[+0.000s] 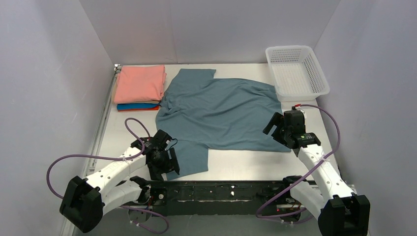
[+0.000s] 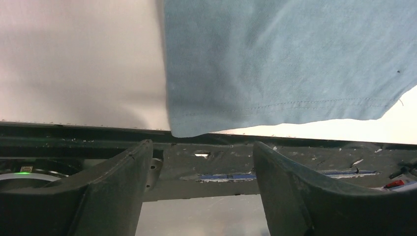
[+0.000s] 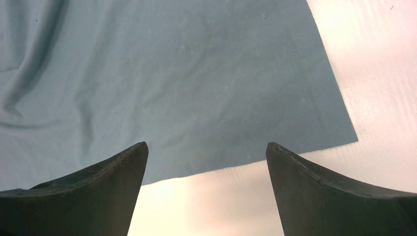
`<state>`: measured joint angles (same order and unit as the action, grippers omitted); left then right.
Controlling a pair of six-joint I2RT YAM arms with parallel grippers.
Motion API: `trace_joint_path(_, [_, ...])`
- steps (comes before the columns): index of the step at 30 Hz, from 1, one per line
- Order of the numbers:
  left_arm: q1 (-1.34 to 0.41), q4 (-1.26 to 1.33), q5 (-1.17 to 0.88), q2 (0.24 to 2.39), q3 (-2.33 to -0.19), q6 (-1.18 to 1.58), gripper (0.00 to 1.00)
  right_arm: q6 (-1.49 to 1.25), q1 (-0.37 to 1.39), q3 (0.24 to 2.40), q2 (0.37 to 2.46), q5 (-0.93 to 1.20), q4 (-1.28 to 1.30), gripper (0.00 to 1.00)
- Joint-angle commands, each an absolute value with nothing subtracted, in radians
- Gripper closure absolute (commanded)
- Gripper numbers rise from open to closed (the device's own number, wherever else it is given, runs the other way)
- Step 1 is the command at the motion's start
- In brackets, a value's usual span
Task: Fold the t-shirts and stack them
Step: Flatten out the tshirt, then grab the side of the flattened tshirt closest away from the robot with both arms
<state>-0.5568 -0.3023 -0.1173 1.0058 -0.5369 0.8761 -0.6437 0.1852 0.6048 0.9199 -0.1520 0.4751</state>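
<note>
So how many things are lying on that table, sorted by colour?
Blue-grey t-shirt: 1
Salmon-pink t-shirt: 1
Beige t-shirt: 1
Bright blue t-shirt: 1
Orange t-shirt: 1
White basket: 1
Total: 6

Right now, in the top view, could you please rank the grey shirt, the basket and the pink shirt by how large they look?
1. grey shirt: by far the largest, spread flat.
2. basket: clearly bigger than the pink shirt.
3. pink shirt: the smallest.
</note>
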Motion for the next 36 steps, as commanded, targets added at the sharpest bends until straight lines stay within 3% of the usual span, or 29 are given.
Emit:
trace_joint_path(1, [-0.57, -0.378, -0.097, 1.015, -0.51, 0.894, 0.3, -0.691, 0.171, 0.601, 0.903, -0.176, 0.462, 0.02])
trace_joint_path(5, [-0.572, -0.356, -0.11, 1.041, -0.49, 0.895, 0.48, -0.702, 0.158, 0.608, 0.914, -0.191, 0.483, 0.02])
trace_joint_path(12, [-0.574, -0.349, -0.065, 1.095, -0.476, 0.886, 0.5, -0.71, 0.114, 0.597, 0.921, -0.156, 0.47, 0.03])
trace_joint_path(16, [-0.575, -0.31, -0.047, 1.152, -0.478, 0.894, 0.58, -0.716, 0.085, 0.597, 0.925, -0.163, 0.493, 0.03])
trace_joint_path(23, [-0.575, -0.248, -0.042, 1.217, -0.509, 0.899, 0.86, -0.761, -0.026, 0.596, 0.867, -0.183, 0.623, 0.05])
trace_joint_path(25, [-0.575, -0.246, -0.055, 1.223, -0.525, 0.895, 1.0, -0.79, -0.055, 0.59, 0.838, -0.243, 0.679, 0.05])
trace_joint_path(29, [-0.577, -0.247, -0.095, 1.195, -0.537, 0.893, 1.0, -0.805, -0.131, 0.547, 0.806, -0.237, 0.697, 0.05])
trace_joint_path(36, [-0.577, -0.27, -0.105, 1.096, -0.508, 0.897, 1.0, -0.806, -0.181, 0.507, 0.952, -0.169, 0.627, 0.18])
